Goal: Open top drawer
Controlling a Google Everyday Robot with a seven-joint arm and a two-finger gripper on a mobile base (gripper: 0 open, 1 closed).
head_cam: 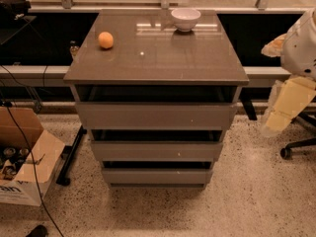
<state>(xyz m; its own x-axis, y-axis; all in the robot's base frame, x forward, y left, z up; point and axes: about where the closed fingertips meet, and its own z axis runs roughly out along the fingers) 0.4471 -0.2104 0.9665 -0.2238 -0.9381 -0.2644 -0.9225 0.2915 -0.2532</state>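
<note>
The top drawer (155, 115) is the widest grey-brown front panel, right under the glossy cabinet top (158, 58). A dark gap runs along above the panel. Two narrower drawer fronts (156, 151) sit below it, each stepped further back. My arm stands at the right edge of the view, white above and cream below. The gripper (284, 110) hangs there, pointing down and left, to the right of the cabinet above the top drawer's height. It is apart from the drawer and holds nothing that I can see.
An orange (105, 40) and a white bowl (185, 19) sit on the cabinet top. An open cardboard box (24, 162) with cables stands on the floor at the left. An office chair base (296, 147) is at the right. A dark shelf runs behind the cabinet.
</note>
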